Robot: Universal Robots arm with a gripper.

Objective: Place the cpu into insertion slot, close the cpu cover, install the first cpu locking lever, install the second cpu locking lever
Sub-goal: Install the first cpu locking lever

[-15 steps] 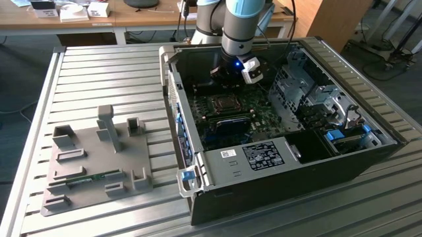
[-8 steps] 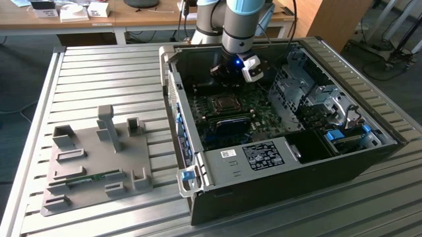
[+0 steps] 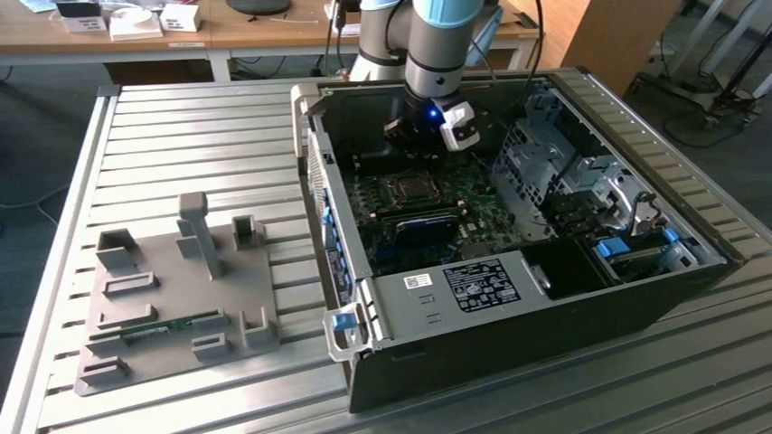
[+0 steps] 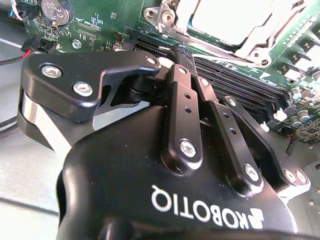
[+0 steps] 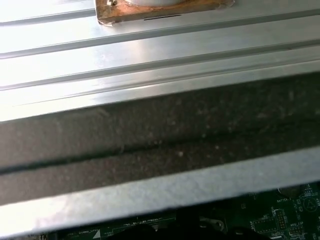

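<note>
Inside the open computer case [image 3: 543, 348] the arm hangs low over the green circuit board [image 3: 513, 212], its gripper [image 4: 181, 52] drawn shut with nothing that I can see in it. The insertion slot [image 4: 227, 17] lies just beyond the fingertips, and its cpu cover [image 4: 252, 44] looks to be already down. I'd judge that a locking lever is the step in hand, which calls for a fine, firm press.

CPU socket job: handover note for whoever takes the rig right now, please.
Gripper: shut, nothing seen in it, hanging inside the open case just beside the insertion slot.
The cpu looks seated in the slot, with the cpu cover seemingly down around it.
Done: placement, probably the cover.
Left: both locking levers; whether either is latched cannot be told.
</note>
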